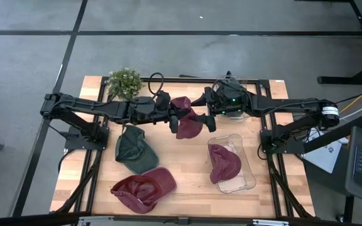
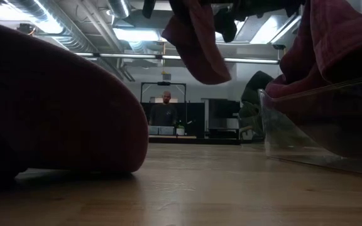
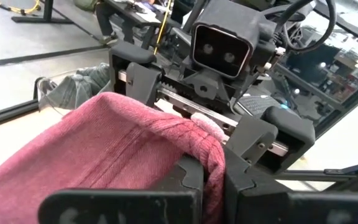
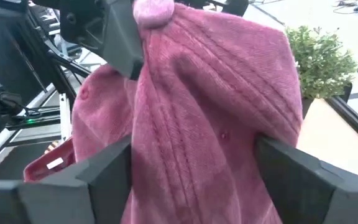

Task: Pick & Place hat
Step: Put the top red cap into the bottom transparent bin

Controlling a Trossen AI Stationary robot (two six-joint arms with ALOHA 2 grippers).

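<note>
Above the middle of the table, the left gripper (image 1: 173, 117) was closed on a fold of the maroon hat (image 1: 186, 119), which hung in the air. The right gripper (image 1: 207, 113) stood just beside it, fingers spread wide around the crown (not yet pressing). The hat looked light, soft and floppy; the firmer brim seemed the better hold.

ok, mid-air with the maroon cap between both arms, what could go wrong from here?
1. The left pincer pinches only an edge fold of the maroon cap; it may slip.
2. The right pincer is open around the cap; shutting while the left pulls could stretch it.
3. The clear bin already holds a hat.
</note>
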